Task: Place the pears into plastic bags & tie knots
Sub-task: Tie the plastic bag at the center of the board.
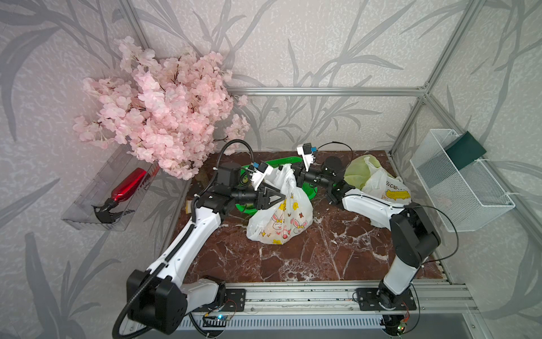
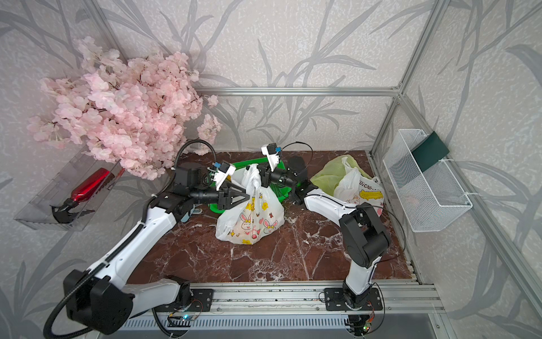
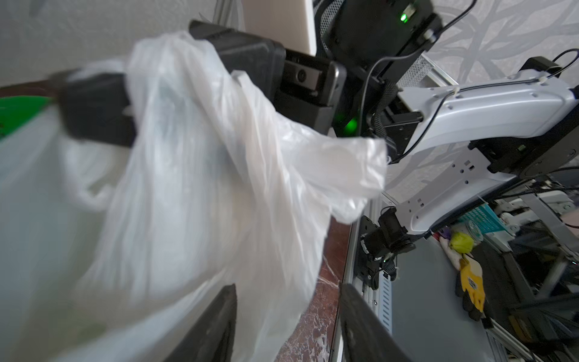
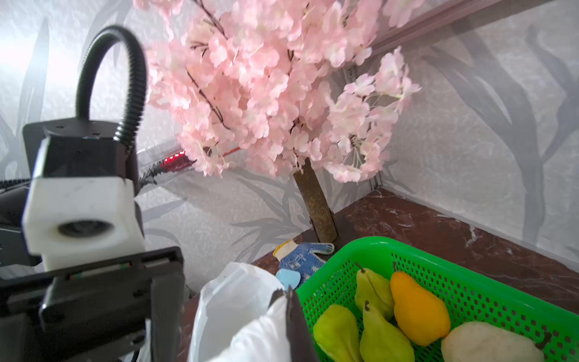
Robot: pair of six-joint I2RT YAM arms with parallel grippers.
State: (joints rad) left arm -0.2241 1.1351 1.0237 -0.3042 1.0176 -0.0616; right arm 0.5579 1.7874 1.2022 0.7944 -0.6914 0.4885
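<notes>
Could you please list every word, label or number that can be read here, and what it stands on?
"uice..": on the white bag by the yellow-green bag; the word's start is hidden.
Print on the yellow patch of that bag: too small to read.
Label on the yellow glove: too blurred.
The rabbit-print bag: drawings only.

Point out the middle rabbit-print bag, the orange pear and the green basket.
middle rabbit-print bag [image 1: 281, 223], in a top view, on its printed side.
orange pear [image 4: 418, 310], right wrist view, on its belly.
green basket [image 4: 501, 308], right wrist view, on its mesh wall.
</notes>
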